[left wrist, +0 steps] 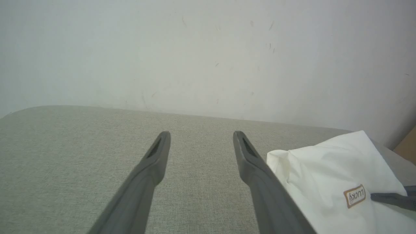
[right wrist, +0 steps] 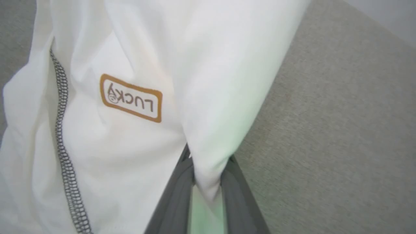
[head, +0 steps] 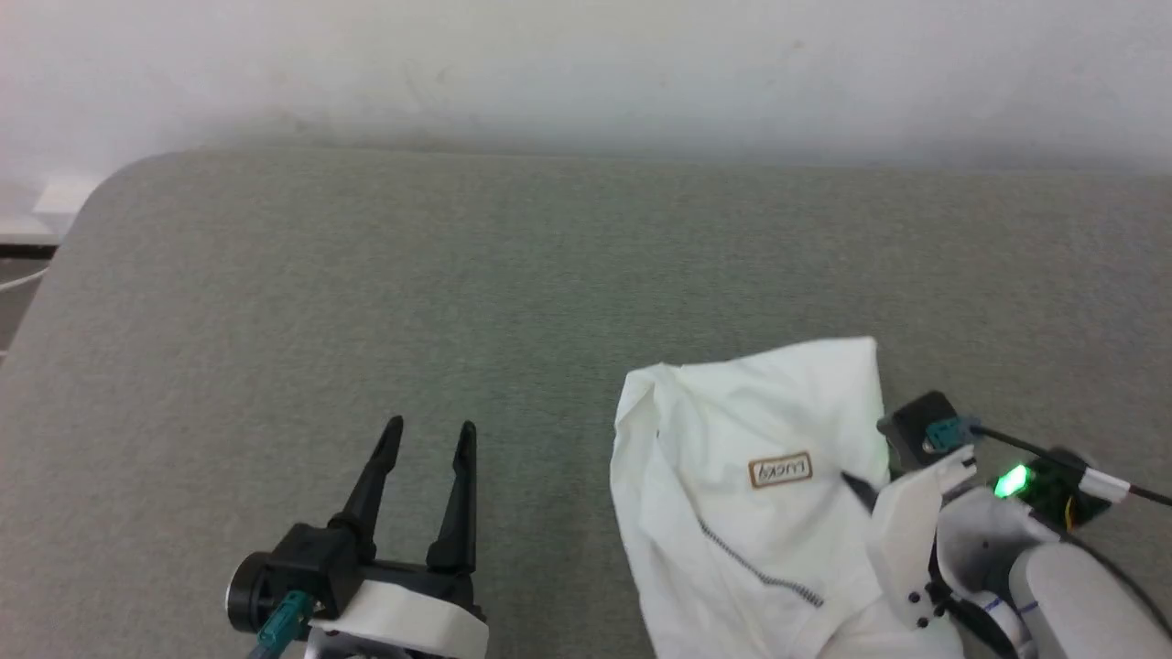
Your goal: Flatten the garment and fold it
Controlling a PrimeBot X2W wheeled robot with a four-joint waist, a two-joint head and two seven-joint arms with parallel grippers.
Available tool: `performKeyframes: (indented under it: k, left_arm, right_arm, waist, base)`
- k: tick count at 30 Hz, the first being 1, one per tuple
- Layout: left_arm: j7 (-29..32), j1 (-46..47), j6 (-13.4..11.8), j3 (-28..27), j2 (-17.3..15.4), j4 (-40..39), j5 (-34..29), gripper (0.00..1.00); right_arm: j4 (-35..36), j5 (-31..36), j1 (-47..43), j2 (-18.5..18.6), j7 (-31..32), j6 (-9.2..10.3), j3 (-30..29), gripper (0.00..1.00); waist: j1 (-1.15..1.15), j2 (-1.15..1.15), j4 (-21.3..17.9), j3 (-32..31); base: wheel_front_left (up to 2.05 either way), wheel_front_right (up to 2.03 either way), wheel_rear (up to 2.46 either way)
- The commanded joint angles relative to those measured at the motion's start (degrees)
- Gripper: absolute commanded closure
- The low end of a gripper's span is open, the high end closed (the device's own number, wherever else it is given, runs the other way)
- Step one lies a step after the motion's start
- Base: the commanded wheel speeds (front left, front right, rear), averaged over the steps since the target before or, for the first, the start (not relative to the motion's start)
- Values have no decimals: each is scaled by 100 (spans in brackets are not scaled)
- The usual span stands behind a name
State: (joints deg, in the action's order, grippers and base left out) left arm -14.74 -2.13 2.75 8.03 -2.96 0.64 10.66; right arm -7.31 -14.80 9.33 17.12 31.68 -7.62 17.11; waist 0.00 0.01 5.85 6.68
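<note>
Head view: 1 white garment [head: 732, 513], thin and soft, lies bunched at the lower right of 1 grey woven surface [head: 458, 275] with a rounded far-left corner. There is wide bare room to its left. Of the 2 grippers, the left gripper [head: 428, 437] is spread, apart from the garment.

Left wrist view: the garment lies just right of its fingers.

Right wrist view: the right gripper [right wrist: 208, 162] pinches 1 fold, near 1 tan-edged label [right wrist: 131, 98] and 1 dark zigzag seam [right wrist: 63, 136].

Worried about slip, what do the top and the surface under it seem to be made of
The top: thin soft white cloth, matte; it creases and drapes, fibre unclear. The surface: probably grey-green woven upholstery, matte; fine weave grain shows.
</note>
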Motion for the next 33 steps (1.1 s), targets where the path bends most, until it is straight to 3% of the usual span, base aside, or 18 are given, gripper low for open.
performKeyframes:
  k: [1, 9, 16, 23, 33]
  left_arm:
    - [-26, 83, 0, 50, 8, 21, 51, 0]
    - [-26, 630, -88, 387, 8, 69, 201, 0]
    - [-26, 1115, -4, 378, 8, 106, -10, 0]
    - [-26, 1602, 148, 423, 8, 120, -261, 0]
    - [-26, 1988, 219, 531, 8, 72, -419, 0]
  right_arm:
    - [85, 130, 195, 164, 7, 13, 90, 100]
    - [316, 109, 1086, 1712, 476, 13, 1076, 100]
    - [-189, -3, 1849, 2818, -38, 13, 1469, 100]
    - [-1335, 12, 2326, 3276, -1023, 13, 1409, 100]
    - [-3148, 119, 2772, 3249, -2263, 13, 662, 100]
  waist:
    - [0, -1, -456, 52]
    - [0, -1, -1531, 447]
    - [0, -1, -2174, 1108]
    - [0, -1, -2216, 1840]
    - [0, -1, -1921, 2415]
  base:
    - [0, 0, 0]
    - [0, 0, 0]
    - [0, 0, 0]
    - [0, 0, 0]
    - [0, 0, 0]
